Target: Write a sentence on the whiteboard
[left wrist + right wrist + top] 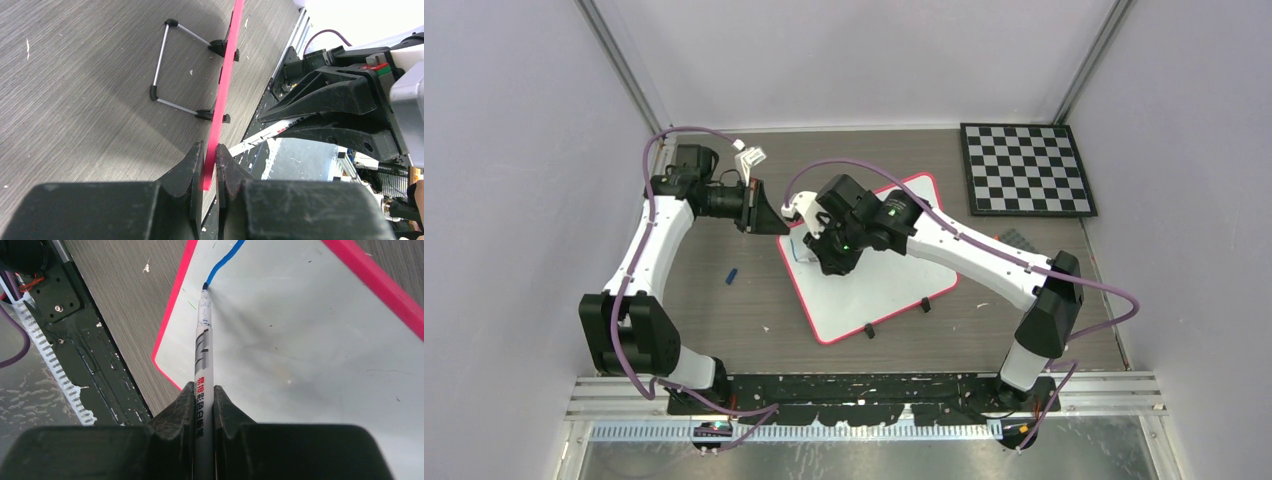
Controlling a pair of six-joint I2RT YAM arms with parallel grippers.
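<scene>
From here the left gripper [209,150] pinches the pink rim of the whiteboard [227,65], which is seen edge-on and runs up toward one o'clock. At eleven o'clock its wire stand [160,65] rests on the grey table [75,75]. At three o'clock, the right gripper [272,125] clasps a white marker [260,137].

Overhead view of a grey-brown, wood-grain counter [714,320]. Plain pale lilac walls [514,150] close it in on the left, back and right, with metal posts [624,75] at the two far corners. A black-and-white checkerboard [1027,168] lies flat in the far right corner. The light is soft and even.
</scene>
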